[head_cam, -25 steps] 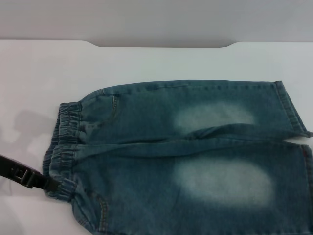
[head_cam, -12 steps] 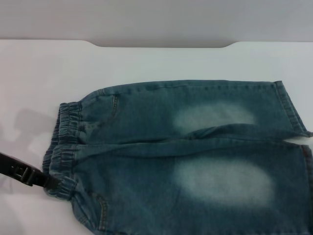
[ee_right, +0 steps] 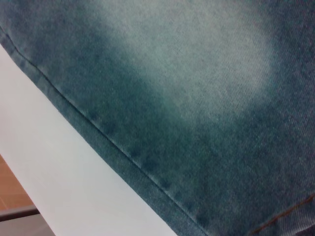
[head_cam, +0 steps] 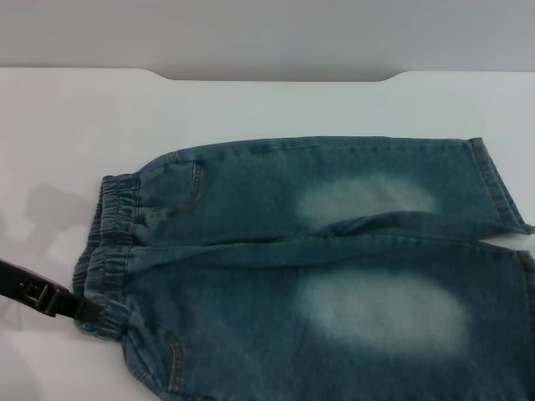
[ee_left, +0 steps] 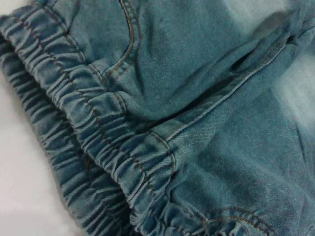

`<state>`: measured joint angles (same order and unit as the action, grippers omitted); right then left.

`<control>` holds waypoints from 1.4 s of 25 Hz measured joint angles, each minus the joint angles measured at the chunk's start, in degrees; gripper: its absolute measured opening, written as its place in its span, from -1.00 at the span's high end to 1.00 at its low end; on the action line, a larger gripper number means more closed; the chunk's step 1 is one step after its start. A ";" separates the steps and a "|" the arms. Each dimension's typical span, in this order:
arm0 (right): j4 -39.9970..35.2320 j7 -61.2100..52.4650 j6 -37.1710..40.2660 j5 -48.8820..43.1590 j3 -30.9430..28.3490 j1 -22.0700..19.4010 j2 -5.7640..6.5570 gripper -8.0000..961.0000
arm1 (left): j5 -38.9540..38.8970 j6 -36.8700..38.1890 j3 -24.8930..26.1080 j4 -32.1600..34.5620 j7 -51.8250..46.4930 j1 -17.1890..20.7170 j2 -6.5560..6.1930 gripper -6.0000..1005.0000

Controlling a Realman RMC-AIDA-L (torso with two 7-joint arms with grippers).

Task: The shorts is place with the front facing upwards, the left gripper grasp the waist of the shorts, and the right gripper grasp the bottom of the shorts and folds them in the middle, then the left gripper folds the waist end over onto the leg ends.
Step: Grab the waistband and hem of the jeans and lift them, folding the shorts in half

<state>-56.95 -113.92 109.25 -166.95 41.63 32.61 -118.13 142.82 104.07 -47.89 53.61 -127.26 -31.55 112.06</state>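
The shorts [head_cam: 334,267] lie flat on the white table, front up, with two pale faded patches showing. The waist of the shorts [head_cam: 113,242] is the gathered elastic band at the left; the left wrist view shows it close up [ee_left: 88,147]. The bottom of the shorts [head_cam: 497,188], the hemmed leg ends, lies at the right, and the near leg runs out of the picture. My left gripper [head_cam: 84,311] comes in from the lower left as a black bar whose tip touches the near corner of the waistband. My right gripper does not show; its wrist view looks onto denim [ee_right: 197,98].
White table [head_cam: 75,125] surrounds the shorts on the left and far side, up to its far edge [head_cam: 276,79]. In the right wrist view a side seam of the shorts lies close to the table's edge [ee_right: 64,172], with orange floor [ee_right: 10,191] beyond.
My left gripper has not moved, staying at the waistband corner. The shorts lie as before.
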 joint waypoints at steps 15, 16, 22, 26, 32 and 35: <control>-12.80 -0.87 0.45 10.39 -1.17 -2.83 0.00 0.95 | -1.77 0.74 7.57 4.05 0.25 -1.65 0.15 0.92; -13.37 -0.88 0.58 11.10 -1.18 -2.94 0.04 0.95 | -1.77 0.74 7.57 4.05 0.25 -1.65 0.15 0.92; -19.02 -1.21 2.04 15.84 -2.64 -3.47 -0.13 0.94 | -9.75 0.95 8.20 8.95 0.27 -2.07 0.09 0.92; -23.42 -1.66 3.30 20.90 -4.59 -4.20 -0.08 0.94 | -11.49 0.91 8.22 10.26 0.16 -2.19 0.10 0.92; -26.60 -2.15 2.90 28.93 -9.61 -4.67 0.31 0.95 | -16.68 -1.67 9.08 13.74 0.00 -2.42 -0.05 0.92; -28.19 -2.21 2.24 32.64 -10.88 -5.01 0.12 0.95 | -19.03 -4.11 10.03 14.21 0.44 -2.47 0.31 0.92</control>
<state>-85.14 -116.14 111.49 -134.31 30.75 27.60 -118.00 123.79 99.96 -37.86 67.82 -126.83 -34.02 112.36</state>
